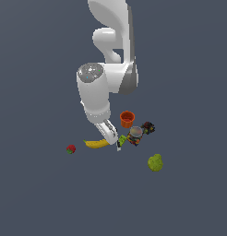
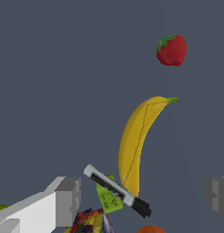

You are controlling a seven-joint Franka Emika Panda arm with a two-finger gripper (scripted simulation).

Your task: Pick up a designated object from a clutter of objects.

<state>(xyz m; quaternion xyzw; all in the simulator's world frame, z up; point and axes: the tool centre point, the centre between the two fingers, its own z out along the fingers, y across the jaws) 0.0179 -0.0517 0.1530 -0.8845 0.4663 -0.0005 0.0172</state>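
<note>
Exterior and wrist views of a white arm reaching down over a dark grey tabletop [image 1: 37, 193] scattered with small items. The end effector [image 1: 110, 133] is still well above the near end of the banana [image 1: 97, 143]; in the wrist view its two grey fingers [image 2: 68, 200] stand wide apart, one at each side of the frame, with nothing between the pads, and the lower end of the banana [image 2: 134, 145] shows in the gap without touching either finger. The banana lies flat on the tabletop, long and curved, yellow with a greenish stem tip that points toward the red strawberry [image 1: 71, 149], which lies apart from it on the exterior view's left. At the banana's other end a thin white-and-black tool [image 2: 116, 191] lies across a small green piece [image 2: 107, 198], touching or just beside the fruit; whether it rests on the banana cannot be told. Toward the exterior view's right, the orange cup [image 1: 127, 119] stands upright, and near it are a grey-lidded can [image 1: 136, 132] and dark multicoloured bits [image 1: 148, 127]. A lumpy yellow-green fruit [image 1: 155, 162] lies by itself, nearer the camera and well apart from the banana. In the wrist view the strawberry [image 2: 171, 50] appears beyond the stem tip.
</note>
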